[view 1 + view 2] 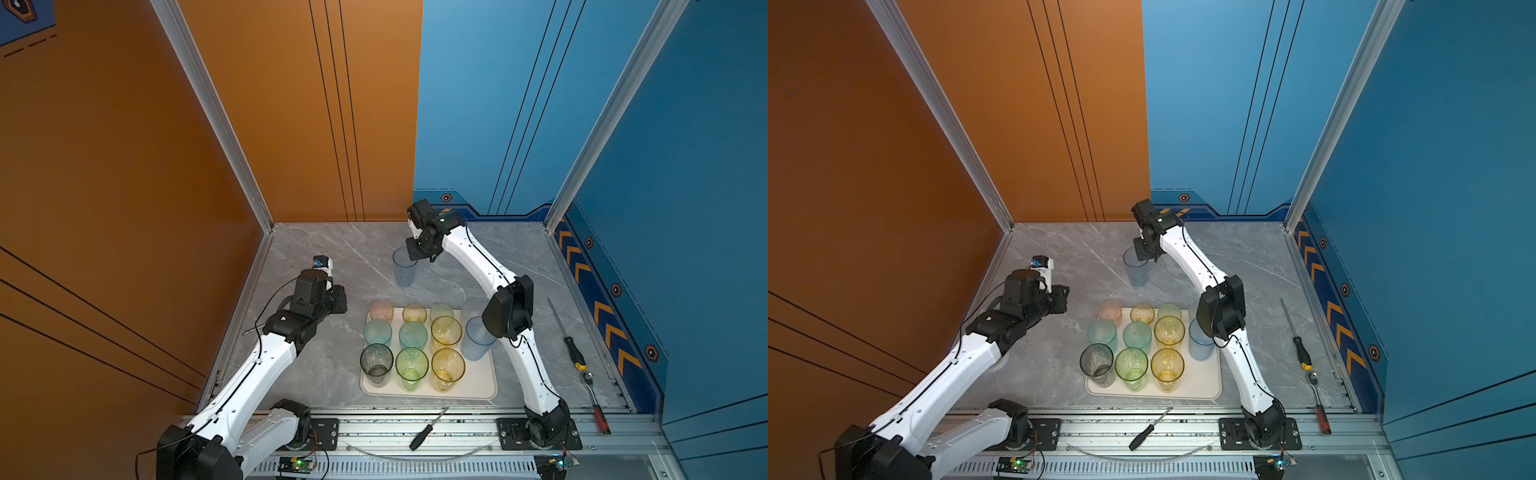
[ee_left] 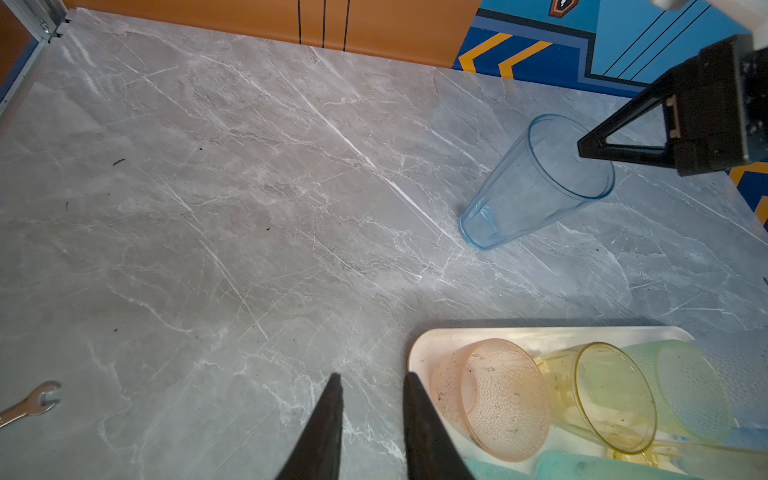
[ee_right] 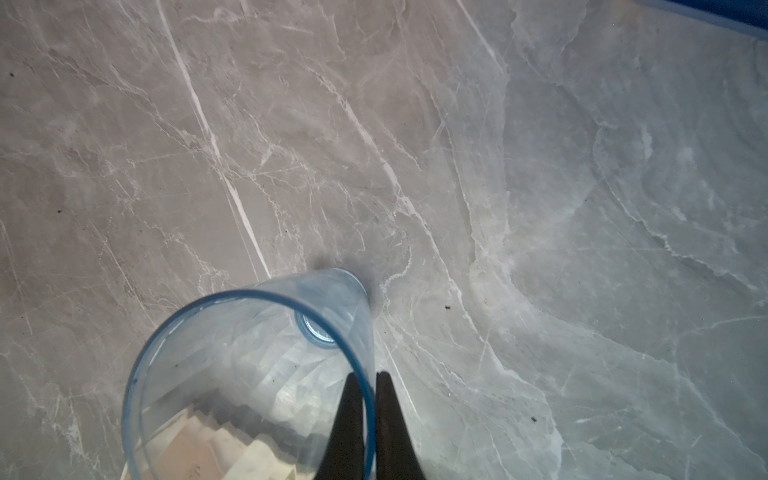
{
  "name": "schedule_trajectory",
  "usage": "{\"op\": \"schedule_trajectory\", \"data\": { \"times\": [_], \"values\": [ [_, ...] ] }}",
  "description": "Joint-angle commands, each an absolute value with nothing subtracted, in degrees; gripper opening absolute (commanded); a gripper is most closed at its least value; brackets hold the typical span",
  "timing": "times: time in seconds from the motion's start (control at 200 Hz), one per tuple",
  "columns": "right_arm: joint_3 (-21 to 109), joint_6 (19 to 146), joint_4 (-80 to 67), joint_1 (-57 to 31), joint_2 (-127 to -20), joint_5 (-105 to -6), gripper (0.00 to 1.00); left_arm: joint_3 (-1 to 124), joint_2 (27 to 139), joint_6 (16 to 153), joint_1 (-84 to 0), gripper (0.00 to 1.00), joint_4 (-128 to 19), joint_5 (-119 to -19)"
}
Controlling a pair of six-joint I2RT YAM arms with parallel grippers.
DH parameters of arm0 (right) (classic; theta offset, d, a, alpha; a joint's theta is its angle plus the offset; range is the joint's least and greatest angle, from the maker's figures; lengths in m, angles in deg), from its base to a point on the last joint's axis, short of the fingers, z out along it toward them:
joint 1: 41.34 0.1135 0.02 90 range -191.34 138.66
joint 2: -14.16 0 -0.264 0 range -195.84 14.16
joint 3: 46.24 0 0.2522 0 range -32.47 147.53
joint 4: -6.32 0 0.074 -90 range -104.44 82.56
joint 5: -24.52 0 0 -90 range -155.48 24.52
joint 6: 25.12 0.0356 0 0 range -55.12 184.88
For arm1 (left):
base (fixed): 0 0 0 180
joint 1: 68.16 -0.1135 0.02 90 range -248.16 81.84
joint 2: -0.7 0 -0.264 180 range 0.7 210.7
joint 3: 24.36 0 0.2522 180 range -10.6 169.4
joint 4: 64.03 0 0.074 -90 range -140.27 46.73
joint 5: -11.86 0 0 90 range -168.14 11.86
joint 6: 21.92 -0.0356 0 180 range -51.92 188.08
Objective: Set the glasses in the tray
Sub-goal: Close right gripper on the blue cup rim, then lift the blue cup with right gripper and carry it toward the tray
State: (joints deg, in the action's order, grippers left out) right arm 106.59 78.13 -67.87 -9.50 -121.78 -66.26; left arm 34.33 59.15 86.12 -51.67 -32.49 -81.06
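Clamping the rim of the blue glass [image 3: 249, 374] with the right gripper [image 3: 370, 415]: one finger inside, one outside, wall pinched between. Plain from the right wrist alone; in both top views, fingertips lost under the gripper's black body. No tray for that one yet: upright on the table [image 1: 332, 257], well behind the tray [image 1: 478, 395].

Over to the left wrist: left gripper [image 2: 372, 415] with fingers apart, only bare table between, near the tray's far left corner. Hidden beneath the wrist in the top views. Off to one side there, a wrench [image 2: 29, 405].

Up top for the full tray: nine glasses [image 1: 412, 334] upright in three rows of three, pink glass [image 1: 381, 311] at the far left corner, grey glass [image 1: 376, 360] at the near left. Along the right side, a second blue glass [image 1: 478, 338], half behind the right arm [image 1: 511, 316]. From the left wrist, mostly the far row. Right of the tray, from above only: screwdriver [image 1: 575, 353] and ratchet [image 1: 596, 399].
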Motion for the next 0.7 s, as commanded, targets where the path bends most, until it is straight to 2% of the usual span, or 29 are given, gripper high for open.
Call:
{"op": "schedule_trajectory", "data": {
  "times": [0.0, 0.335, 0.521, 0.696],
  "values": [
    [100.1, 77.1, -61.5, -9.3, -113.3, -67.6, 0.00, 32.8, 58.1, 86.1, -52.2, 0.27, -31.0, -80.3],
    [71.4, 77.9, -45.0, -11.7, -84.8, -64.6, 0.00, 32.9, 59.7, 86.5, -51.4, 0.26, -31.6, -80.0],
    [59.1, 77.0, -43.7, -14.4, -66.6, -60.1, 0.00, 34.2, 61.0, 86.2, -51.2, 0.26, -31.3, -80.8],
    [52.7, 77.9, -48.3, -19.4, -48.7, -56.4, 0.00, 36.7, 62.5, 84.8, -51.0, 0.26, -29.8, -81.4]
  ]
}}
